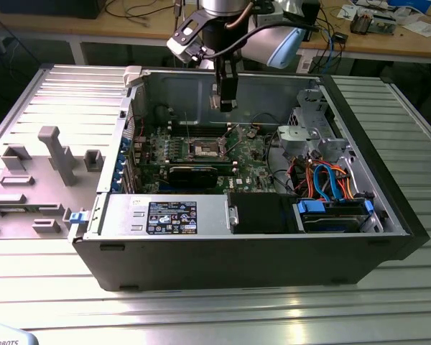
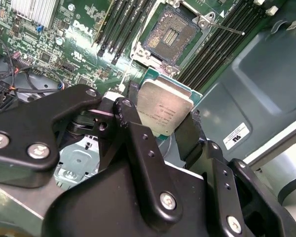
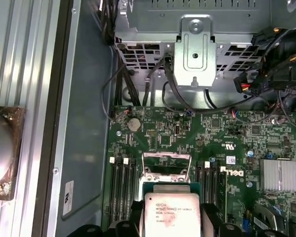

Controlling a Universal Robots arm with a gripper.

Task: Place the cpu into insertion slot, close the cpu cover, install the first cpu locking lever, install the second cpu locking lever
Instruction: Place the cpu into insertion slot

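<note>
My gripper [image 1: 225, 102] hangs inside the open computer case, above the green board. It is shut on the cpu [image 2: 165, 106], a square chip with a silver-grey top, gripped at two opposite edges by the black fingers [image 2: 133, 103]. The insertion slot [image 2: 170, 34] lies uncovered below and a little ahead of the chip, its dark centre showing; in the exterior view the insertion slot [image 1: 205, 149] sits almost straight under the gripper. The cpu cover [image 3: 166, 165], a silvery frame, stands raised just beyond the held cpu [image 3: 172, 215]. A thin locking lever [image 2: 227, 29] sticks out beside the slot.
Black memory slots [image 2: 123, 24] flank the socket on both sides. A long black graphics card [image 1: 194, 172] lies nearer the front, a metal drive cage [image 1: 309, 136] with orange and blue cables [image 1: 330, 180] fills the exterior view's right. The case walls [image 1: 136, 108] ring the board.
</note>
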